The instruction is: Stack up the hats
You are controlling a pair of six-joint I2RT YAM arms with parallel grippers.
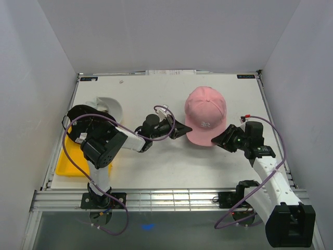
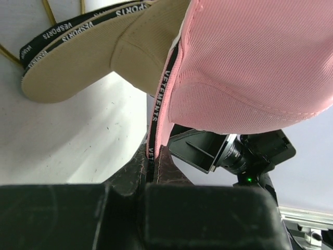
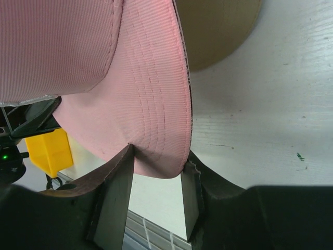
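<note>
The pink hat (image 1: 205,112) sits mid-table on top of a tan hat, whose brim shows under it in the left wrist view (image 2: 93,62) and in the right wrist view (image 3: 218,31). My left gripper (image 1: 182,129) is shut on the pink hat's left lower edge, pinching its black lettered band (image 2: 154,151). My right gripper (image 1: 218,139) is closed on the tip of the pink brim (image 3: 156,120), which lies between its fingers (image 3: 158,156), touching both. A black hat (image 1: 83,117) and a white hat (image 1: 108,107) lie at the far left.
A yellow tray (image 1: 73,162) sits at the left front edge, partly under the left arm; it also shows in the right wrist view (image 3: 49,151). Gold wire of a stand (image 2: 10,54) shows behind the tan hat. White walls enclose the table.
</note>
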